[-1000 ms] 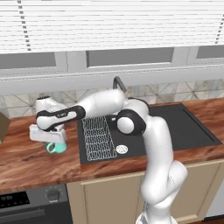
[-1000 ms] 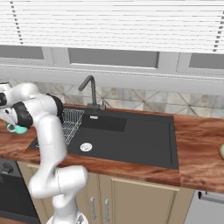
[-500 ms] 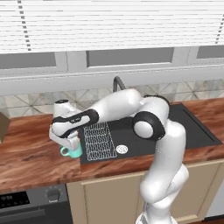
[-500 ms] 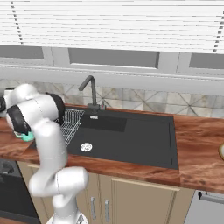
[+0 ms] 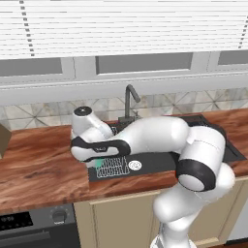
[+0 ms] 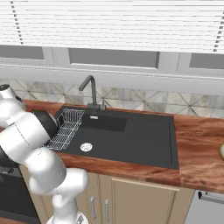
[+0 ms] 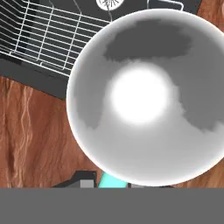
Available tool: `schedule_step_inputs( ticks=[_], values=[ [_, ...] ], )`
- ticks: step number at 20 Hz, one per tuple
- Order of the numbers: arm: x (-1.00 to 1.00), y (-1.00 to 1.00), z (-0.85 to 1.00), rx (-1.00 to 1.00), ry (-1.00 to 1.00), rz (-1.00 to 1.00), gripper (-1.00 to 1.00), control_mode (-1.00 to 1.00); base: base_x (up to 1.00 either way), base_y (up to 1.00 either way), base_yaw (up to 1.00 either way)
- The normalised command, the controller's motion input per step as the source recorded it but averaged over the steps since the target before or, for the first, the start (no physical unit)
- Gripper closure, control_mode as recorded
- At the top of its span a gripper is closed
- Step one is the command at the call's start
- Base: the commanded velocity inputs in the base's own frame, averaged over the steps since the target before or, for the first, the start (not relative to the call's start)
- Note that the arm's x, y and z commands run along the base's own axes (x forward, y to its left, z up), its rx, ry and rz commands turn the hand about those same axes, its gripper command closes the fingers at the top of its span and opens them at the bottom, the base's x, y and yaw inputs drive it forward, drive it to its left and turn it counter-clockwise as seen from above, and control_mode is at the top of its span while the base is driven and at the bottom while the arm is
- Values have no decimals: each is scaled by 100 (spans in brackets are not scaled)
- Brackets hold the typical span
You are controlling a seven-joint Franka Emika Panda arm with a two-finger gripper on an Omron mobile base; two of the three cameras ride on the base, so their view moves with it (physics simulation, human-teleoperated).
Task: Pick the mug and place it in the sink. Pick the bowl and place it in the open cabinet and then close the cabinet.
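Gripper (image 5: 99, 162) pinches teal mug (image 7: 144, 96) by handle, as I read hand view: pale mug interior looms close, teal strip at fingertips. I see mug held above sink's left end, near white wire rack (image 7: 48, 35). Drain (image 6: 86, 147) sits beside rack.

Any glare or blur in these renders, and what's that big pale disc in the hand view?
Hand view: the mug's pale inside looms close, bright spot at centre, soft grey patches. Both base views: flat even light, sharp, no glare on the sink.
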Motion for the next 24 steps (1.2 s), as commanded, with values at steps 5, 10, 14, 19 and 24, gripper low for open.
schedule_step_inputs(
  ticks=[5,10,14,19,24],
  values=[
    [6,-49,25,6,3,-7,100,-100,0,0,0],
    [0,-72,23,10,1,11,100,-100,0,0,0],
    [-1,-62,15,2,0,19,100,-100,0,0,0],
    [0,-56,0,0,0,23,100,-100,0,0,0],
    [0,-25,0,0,0,8,100,-100,0,0,0]
  ],
)
